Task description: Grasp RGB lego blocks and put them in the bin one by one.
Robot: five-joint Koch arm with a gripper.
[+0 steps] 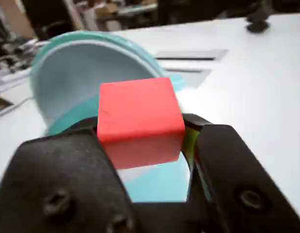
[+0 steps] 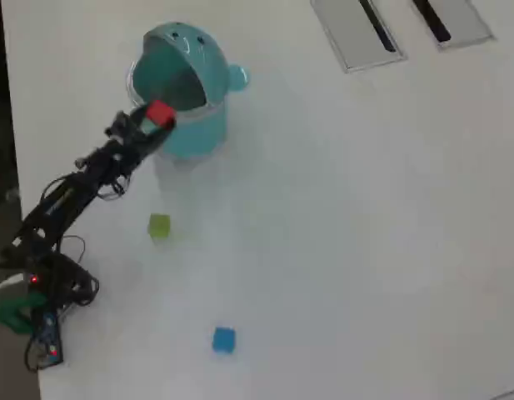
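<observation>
Black claw clamped on red lego block, raised at the open mouth of the teal bin. Below the claw on the white table: yellow-green block; farther off, blue block.

Bin base hidden behind red block and fingers, background clutter blurred.
</observation>
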